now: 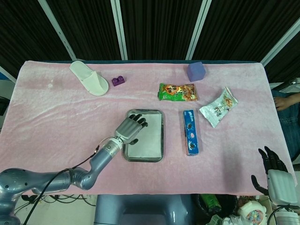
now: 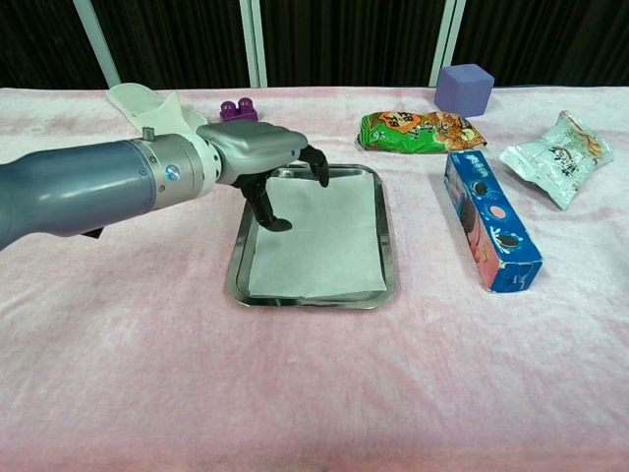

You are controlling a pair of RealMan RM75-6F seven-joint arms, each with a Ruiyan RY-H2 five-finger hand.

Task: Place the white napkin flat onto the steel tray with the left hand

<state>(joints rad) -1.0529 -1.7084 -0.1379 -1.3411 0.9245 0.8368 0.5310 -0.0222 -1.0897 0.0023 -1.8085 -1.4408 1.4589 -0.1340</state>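
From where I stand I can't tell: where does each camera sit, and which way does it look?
Head view: high up, looking steeply down on the table; shows the left hand with its arm, and the right hand at the lower edge.
Chest view: lower, looking forward across the table; shows only the left hand and its forearm.
Both share the tray, napkin, snacks and left hand.
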